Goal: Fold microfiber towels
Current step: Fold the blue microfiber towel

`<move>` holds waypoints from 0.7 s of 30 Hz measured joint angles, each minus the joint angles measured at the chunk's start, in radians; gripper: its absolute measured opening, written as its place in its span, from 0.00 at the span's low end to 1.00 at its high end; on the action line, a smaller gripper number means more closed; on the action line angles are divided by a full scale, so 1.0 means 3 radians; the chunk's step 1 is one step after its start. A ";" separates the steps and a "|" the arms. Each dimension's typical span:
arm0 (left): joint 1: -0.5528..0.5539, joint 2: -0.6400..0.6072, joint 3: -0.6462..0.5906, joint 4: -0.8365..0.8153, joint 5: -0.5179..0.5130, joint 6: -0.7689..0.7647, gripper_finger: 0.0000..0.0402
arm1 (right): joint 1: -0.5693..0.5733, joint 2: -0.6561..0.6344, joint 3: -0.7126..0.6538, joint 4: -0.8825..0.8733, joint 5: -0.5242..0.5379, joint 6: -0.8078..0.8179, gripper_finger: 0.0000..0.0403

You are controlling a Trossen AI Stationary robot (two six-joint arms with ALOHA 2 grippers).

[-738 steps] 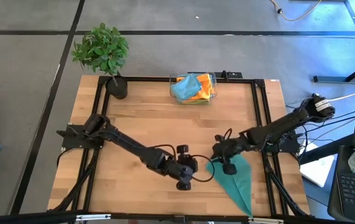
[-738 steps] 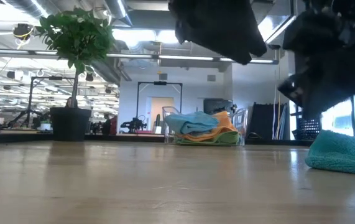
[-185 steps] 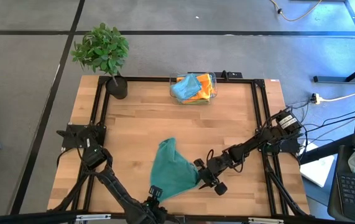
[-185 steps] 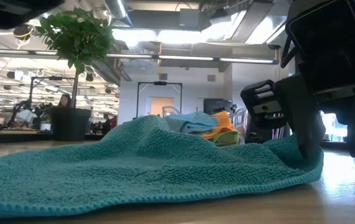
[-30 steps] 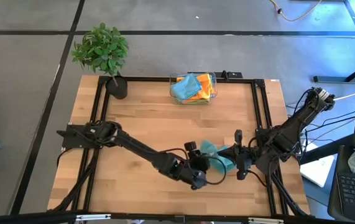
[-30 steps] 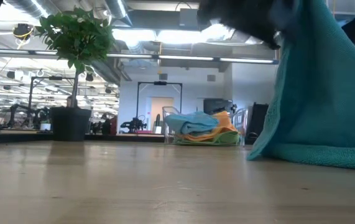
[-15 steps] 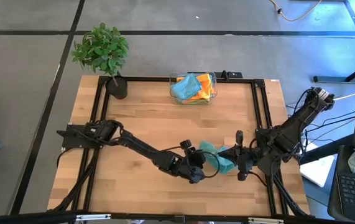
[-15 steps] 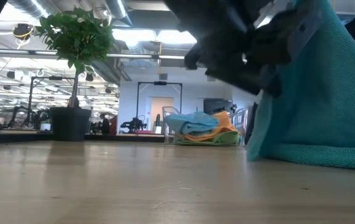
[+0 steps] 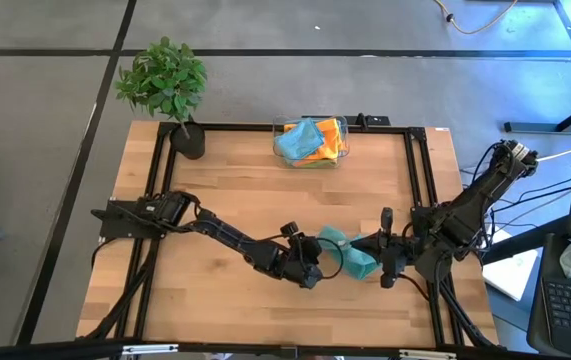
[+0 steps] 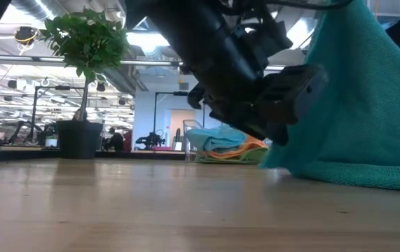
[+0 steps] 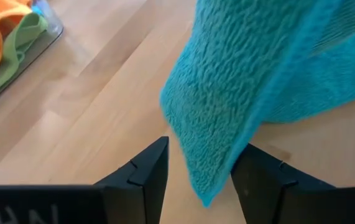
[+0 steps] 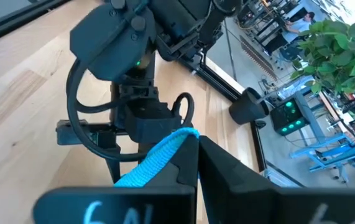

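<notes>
from above, right gripper (image 9: 377,262) is clamped on a corner of the teal towel (image 9: 348,252), which hangs bunched just beside the left gripper (image 9: 315,268). left wrist view: that gripper's spread fingers (image 11: 145,173) straddle the hanging edge without touching it, so closing now may pinch one layer or miss. right wrist view: only a thin fold seems held, so a tug could pull it free.

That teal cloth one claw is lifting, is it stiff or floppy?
Probably floppy: the teal towel hangs in a drape from the shut right gripper, its lower edge slumped on the table. Likely light. Its nubby pile suggests it is not slippery.
</notes>
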 joint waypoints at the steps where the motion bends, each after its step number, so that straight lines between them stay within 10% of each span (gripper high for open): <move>1: 0.0008 0.0000 -0.0012 0.0003 0.0001 -0.0013 0.39 | 0.0000 0.0000 0.0000 0.0001 0.0000 0.0000 0.03; 21: 0.0023 0.0000 -0.0066 -0.0015 -0.0044 -0.0019 0.38 | 0.0001 0.0000 0.0000 0.0004 -0.0003 -0.0010 0.03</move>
